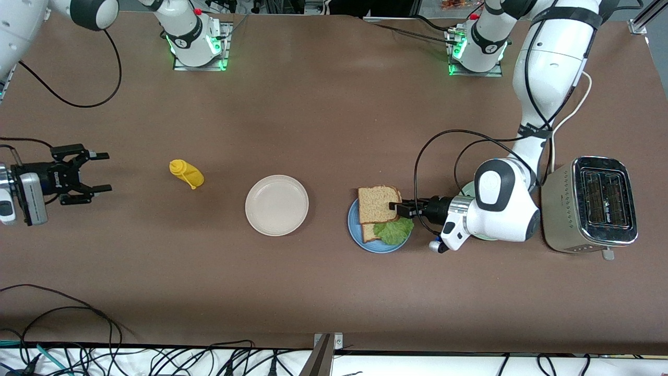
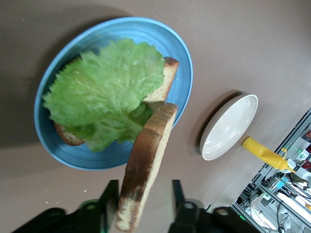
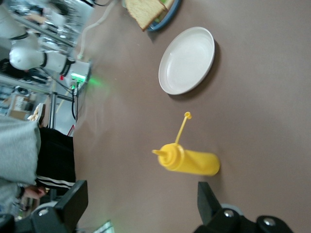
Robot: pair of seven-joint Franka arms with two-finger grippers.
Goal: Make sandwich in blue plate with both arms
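The left gripper [image 1: 401, 207] was releasing the square brown wholegrain bread slice [image 1: 379, 203] over the ruffled green lettuce leaf [image 1: 394, 230] on the round blue plate [image 1: 356, 230]; light, floppy, crumbly, I judged. The right gripper [image 1: 99, 172] moved, fingers spread.

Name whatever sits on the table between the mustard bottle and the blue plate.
The cream-white plate, empty, lies between the yellow mustard bottle and the blue plate; the front view shows it.

- I see a cream plate [image 1: 276, 204] mid-table, lying flat.
- Yellow mustard bottle [image 1: 187, 174] standing upright, toward right arm's end.
- Silver toaster [image 1: 589, 204] at left arm's end.
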